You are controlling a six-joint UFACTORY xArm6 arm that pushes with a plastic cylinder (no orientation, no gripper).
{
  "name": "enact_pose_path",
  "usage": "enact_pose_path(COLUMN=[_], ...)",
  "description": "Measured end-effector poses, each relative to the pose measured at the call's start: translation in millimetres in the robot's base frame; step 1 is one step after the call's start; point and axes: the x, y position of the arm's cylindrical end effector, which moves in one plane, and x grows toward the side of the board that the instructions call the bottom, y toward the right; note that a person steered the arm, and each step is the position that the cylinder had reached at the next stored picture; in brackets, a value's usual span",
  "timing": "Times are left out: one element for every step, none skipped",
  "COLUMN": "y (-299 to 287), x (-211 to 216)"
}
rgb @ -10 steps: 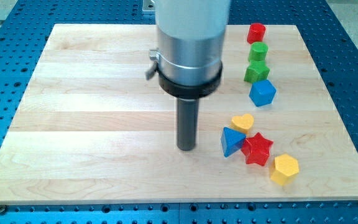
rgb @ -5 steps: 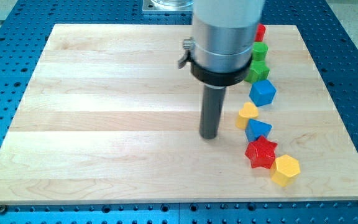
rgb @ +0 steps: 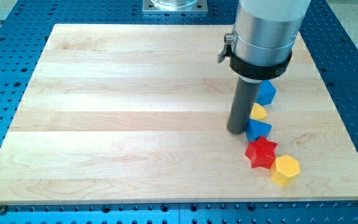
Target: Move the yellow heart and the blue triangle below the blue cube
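Note:
My tip (rgb: 238,130) rests on the board at the right side, touching or nearly touching the left edge of the blue triangle (rgb: 258,129). The yellow heart (rgb: 258,112) sits just above the triangle, partly hidden behind the rod. The blue cube (rgb: 266,92) lies above the heart, partly covered by the arm's body. Heart and triangle form a short column under the cube.
A red star (rgb: 260,152) lies just below the blue triangle, and a yellow hexagon (rgb: 284,170) sits to its lower right. The arm's wide body (rgb: 266,31) hides the board's upper right, where the red and green blocks were. The board's right edge is close.
My tip has moved right, from mid-board to beside the triangle. The heart and triangle have shifted right and up, closer under the blue cube. The arm now hides the red and green blocks.

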Motion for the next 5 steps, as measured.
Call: enact_pose_path(y=[19, 22, -5, -3, 18], x=[-8, -7, 25, 38, 38])
